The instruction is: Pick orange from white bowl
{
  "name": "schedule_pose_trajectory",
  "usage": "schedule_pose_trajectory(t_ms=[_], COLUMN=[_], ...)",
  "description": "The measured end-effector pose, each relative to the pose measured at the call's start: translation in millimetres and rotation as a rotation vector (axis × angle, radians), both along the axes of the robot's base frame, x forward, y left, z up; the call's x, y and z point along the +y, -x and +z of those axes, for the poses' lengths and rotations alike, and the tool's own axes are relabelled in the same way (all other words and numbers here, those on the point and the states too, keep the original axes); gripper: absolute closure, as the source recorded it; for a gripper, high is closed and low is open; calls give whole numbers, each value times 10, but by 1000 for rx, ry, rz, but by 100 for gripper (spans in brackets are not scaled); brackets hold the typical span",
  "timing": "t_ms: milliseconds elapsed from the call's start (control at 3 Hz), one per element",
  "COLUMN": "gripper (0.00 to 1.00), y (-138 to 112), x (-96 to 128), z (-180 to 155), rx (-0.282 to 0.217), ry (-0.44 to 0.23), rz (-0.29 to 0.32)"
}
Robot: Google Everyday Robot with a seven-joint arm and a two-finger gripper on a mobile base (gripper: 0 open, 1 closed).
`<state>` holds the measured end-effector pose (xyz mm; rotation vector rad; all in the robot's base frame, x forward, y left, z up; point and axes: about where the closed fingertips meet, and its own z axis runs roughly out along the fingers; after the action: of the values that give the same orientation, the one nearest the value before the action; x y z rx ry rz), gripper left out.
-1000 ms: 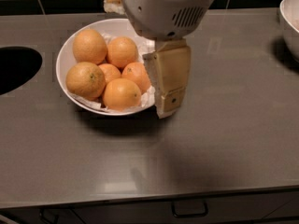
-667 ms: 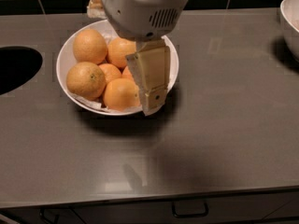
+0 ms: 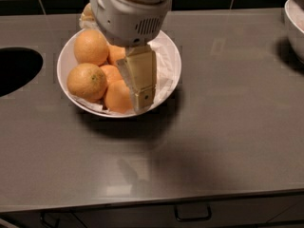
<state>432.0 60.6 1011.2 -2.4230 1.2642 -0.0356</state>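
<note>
The white bowl (image 3: 174, 56) sits on the grey counter at upper left of centre, lined with crumpled white paper and holding several oranges. The orange (image 3: 87, 82), large and pale with a small dark speck, lies at the bowl's front left. A similar large pale one (image 3: 90, 46) lies behind it. Smaller, deeper-orange fruits (image 3: 118, 97) fill the middle. My gripper (image 3: 142, 101) hangs from the big white arm housing (image 3: 130, 11), reaching down over the bowl's middle-right, right of the orange and next to the smaller fruits. It hides part of the bowl's contents.
A dark round opening (image 3: 14, 70) is cut in the counter at the left. A second white bowl (image 3: 295, 25) stands at the far right edge. A black tiled wall runs behind. A drawer handle (image 3: 192, 215) shows below the counter's front edge.
The arm and gripper have moved left, from beside the bowl's right rim to over the bowl's inside. The oranges have not moved.
</note>
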Motion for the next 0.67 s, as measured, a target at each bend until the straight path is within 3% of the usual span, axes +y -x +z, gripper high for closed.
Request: schedule_pose_trajectory(t_ms=[667], gripper=[0], y=[-139], x=[191], z=[-115], rx=[11], ry=[32], rz=[33])
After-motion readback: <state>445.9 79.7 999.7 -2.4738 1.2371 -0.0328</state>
